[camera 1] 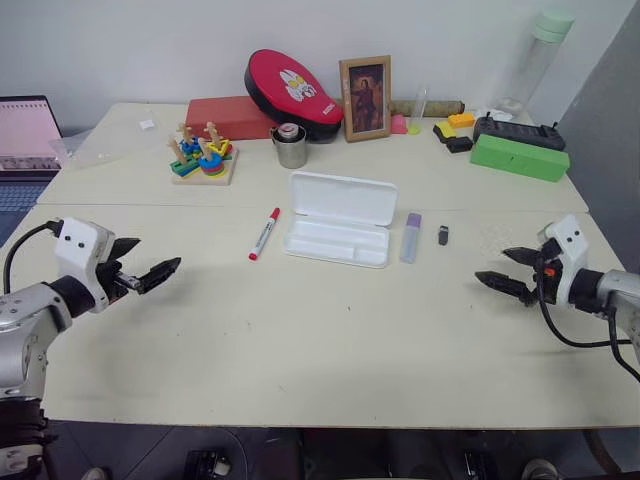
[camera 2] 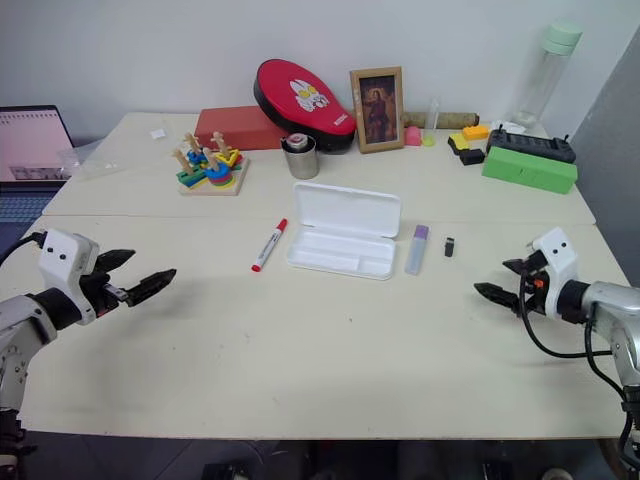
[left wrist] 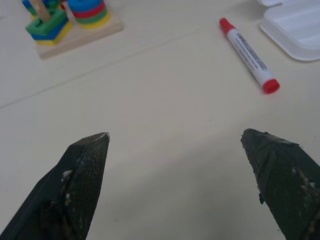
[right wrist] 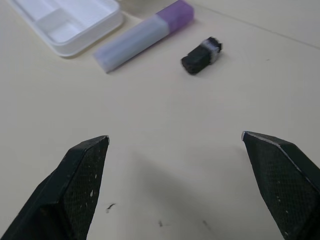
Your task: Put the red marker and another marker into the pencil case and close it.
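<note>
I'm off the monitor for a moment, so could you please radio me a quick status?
Left gripper and right gripper open, empty. Pencil case open; red marker left of it, purple marker right, both on table. Small black object beside purple marker.

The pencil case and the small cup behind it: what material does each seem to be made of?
The pencil case looks like white plastic with a smooth, slightly matte finish: its rounded corners, thin walls and moulded inner ridges suggest that. The small cup looks like metal, probably brushed steel: its grey wall has a dull sheen. Neither can be confirmed by sight alone.
</note>
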Controlling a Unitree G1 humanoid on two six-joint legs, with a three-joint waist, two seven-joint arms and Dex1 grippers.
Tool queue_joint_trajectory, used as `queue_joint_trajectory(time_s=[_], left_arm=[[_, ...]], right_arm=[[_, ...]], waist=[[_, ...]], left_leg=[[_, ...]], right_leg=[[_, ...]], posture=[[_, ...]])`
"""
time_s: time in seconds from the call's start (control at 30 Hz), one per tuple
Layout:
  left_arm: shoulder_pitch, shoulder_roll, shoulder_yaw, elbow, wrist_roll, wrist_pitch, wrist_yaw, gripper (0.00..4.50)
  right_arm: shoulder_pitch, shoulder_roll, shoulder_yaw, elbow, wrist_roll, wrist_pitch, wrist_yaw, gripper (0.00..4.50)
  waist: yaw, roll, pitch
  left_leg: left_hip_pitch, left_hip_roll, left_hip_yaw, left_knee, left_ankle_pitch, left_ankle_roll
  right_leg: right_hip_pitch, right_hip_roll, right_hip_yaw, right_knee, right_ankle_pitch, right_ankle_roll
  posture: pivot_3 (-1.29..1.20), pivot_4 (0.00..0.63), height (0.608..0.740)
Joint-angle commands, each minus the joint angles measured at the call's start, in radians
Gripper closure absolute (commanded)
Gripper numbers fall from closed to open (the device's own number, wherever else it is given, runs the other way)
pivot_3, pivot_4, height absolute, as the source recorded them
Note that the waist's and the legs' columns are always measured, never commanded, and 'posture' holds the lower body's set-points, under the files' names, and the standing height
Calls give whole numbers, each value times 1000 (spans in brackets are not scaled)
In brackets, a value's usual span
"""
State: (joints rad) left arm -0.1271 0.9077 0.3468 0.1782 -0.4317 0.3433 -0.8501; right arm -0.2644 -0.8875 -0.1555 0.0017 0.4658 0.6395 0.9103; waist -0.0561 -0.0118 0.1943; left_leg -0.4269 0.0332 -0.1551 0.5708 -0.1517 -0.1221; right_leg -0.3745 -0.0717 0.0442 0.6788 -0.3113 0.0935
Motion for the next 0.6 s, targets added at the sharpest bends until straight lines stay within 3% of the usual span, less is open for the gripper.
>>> queue_joint_trajectory(time_s=[0.03, 0.6], left_arm=[[15, 31, 27, -45, -11, 33, -30, 0], [33, 31, 14, -93, 26, 78, -44, 0]], right_arm=[[-17, -17, -26, -16, 10, 7, 15, 31], [-32, 22, -29, 5, -14, -10, 0, 31]], waist=[[0, 0, 0], [0, 0, 0]], left_leg=[[0, 0, 0, 0, 0, 0], [0, 0, 0, 0, 0, 0]], right_leg=[[0, 0, 0, 0, 0, 0], [0, 0, 0, 0, 0, 0]], posture=[[0, 150, 740], [0, 150, 740]])
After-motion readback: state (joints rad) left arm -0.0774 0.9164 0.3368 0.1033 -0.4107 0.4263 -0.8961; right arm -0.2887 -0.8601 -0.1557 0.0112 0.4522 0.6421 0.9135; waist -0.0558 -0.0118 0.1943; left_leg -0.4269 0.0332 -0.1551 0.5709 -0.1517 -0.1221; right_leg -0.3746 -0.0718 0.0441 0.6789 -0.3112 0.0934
